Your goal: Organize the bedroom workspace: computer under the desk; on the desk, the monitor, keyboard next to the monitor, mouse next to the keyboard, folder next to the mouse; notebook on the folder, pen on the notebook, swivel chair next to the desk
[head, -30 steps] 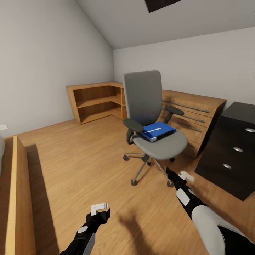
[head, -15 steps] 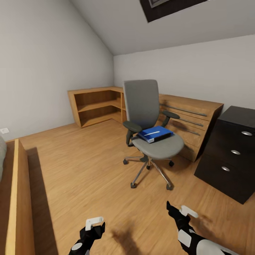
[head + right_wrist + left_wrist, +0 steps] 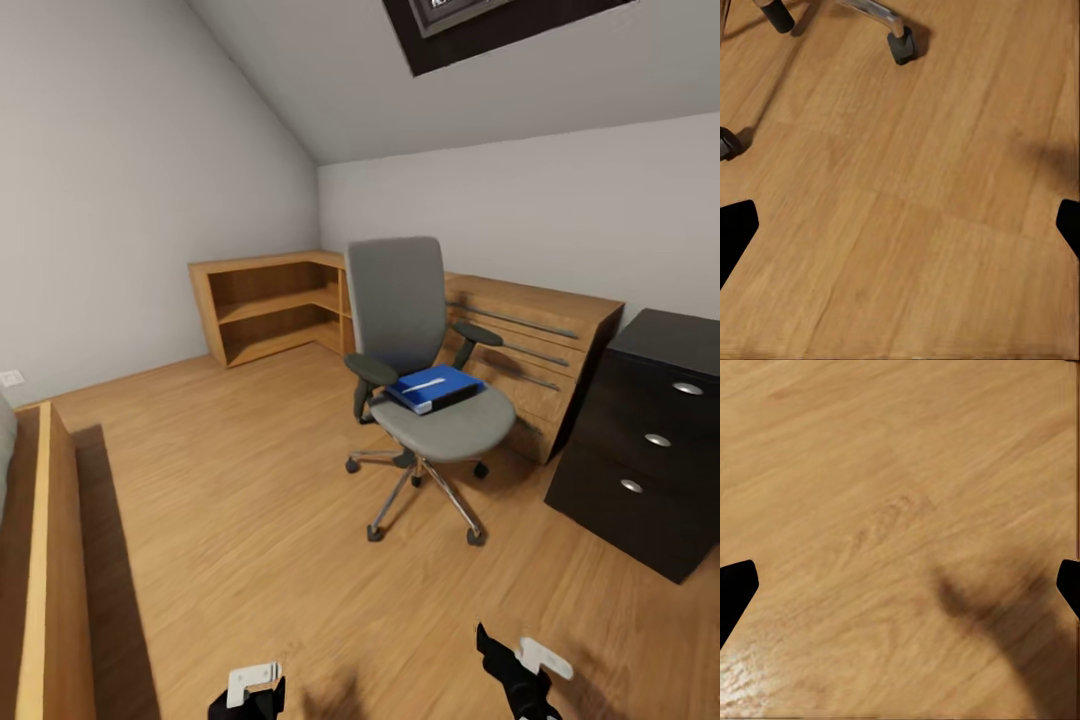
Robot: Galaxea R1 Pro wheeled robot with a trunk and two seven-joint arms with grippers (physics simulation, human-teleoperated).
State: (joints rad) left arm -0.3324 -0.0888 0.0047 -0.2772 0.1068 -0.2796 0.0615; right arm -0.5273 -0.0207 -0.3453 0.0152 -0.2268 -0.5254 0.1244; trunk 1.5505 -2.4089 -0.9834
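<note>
Both grippers, left gripper (image 3: 252, 686) and right gripper (image 3: 528, 662), hang low over bare floor (image 3: 900, 510), fingers spread wide, holding nothing. Well ahead of the right gripper, the swivel chair (image 3: 425, 375) carries the blue folder (image 3: 435, 388) on its seat, a pen (image 3: 424, 383) resting on top. The folder is probably light, stiff and slick; its overhanging edge looks best to pinch. No readable writing anywhere.

The room is evenly and softly lit, bright without harsh glare. A skylight (image 3: 480, 25) sits dark in the sloped ceiling. The swivel chair (image 3: 415, 340) casts a faint shadow on the wood floor (image 3: 230, 480). The head view bends straight lines toward its edges. Both wrist views are soft and smeared; a dark blurred shadow crosses the floor in the left wrist view, with a pale sheen in one corner.
</note>
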